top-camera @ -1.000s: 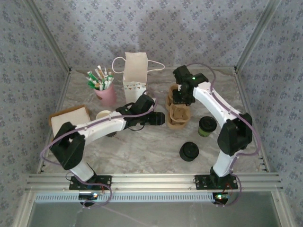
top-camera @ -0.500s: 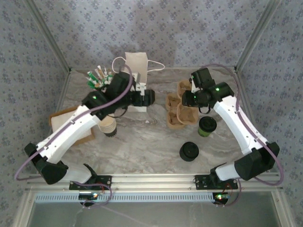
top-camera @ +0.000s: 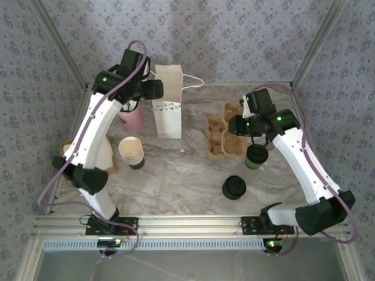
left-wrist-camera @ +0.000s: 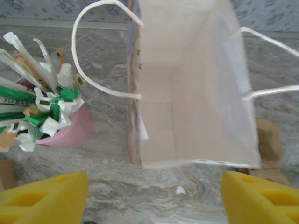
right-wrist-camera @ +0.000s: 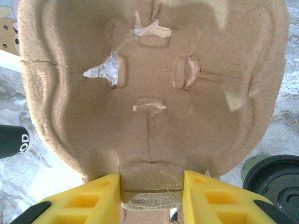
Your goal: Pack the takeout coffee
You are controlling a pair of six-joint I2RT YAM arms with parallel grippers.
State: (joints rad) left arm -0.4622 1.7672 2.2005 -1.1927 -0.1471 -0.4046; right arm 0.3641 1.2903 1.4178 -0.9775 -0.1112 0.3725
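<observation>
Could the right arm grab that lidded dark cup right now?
Probably not yet: the right gripper holds the brown pulp cup carrier in its jaws. The dark paper cup with the black lid stands close by, unobstructed.

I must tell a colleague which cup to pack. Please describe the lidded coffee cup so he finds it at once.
On the marble table, find the brown moulded-pulp cup carrier right of centre. At its near right corner stands a dark green paper cup with a round black plastic lid. No other cup wears a lid: the stacked cups at left stand open.
</observation>
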